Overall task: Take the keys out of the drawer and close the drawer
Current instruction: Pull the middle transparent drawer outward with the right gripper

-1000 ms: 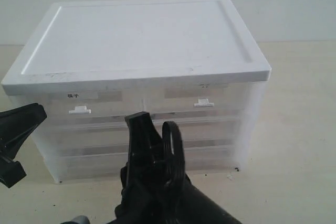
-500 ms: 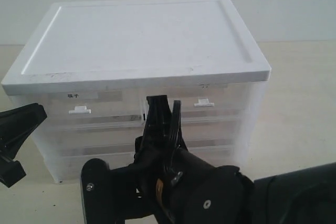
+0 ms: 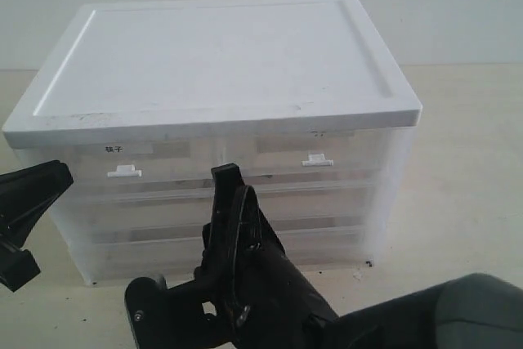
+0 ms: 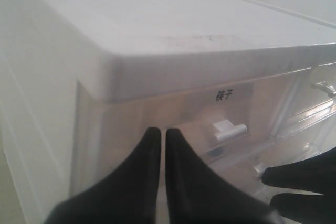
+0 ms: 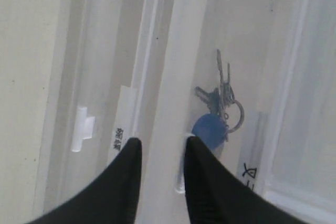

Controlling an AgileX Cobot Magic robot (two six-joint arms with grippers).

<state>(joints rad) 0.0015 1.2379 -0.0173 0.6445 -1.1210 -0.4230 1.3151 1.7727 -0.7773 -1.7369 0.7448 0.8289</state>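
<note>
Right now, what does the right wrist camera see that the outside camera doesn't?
Only the right wrist camera shows the keys with their blue fob, lying behind the see-through plastic of a drawer. Only the outside camera shows the cabinet's white top and the left pincer off to the side. Both show the right pincer up close to the front of the cabinet's drawers.

Left tool (image 4: 163, 132) closed, right tool (image 5: 161, 148) ajar.
</note>
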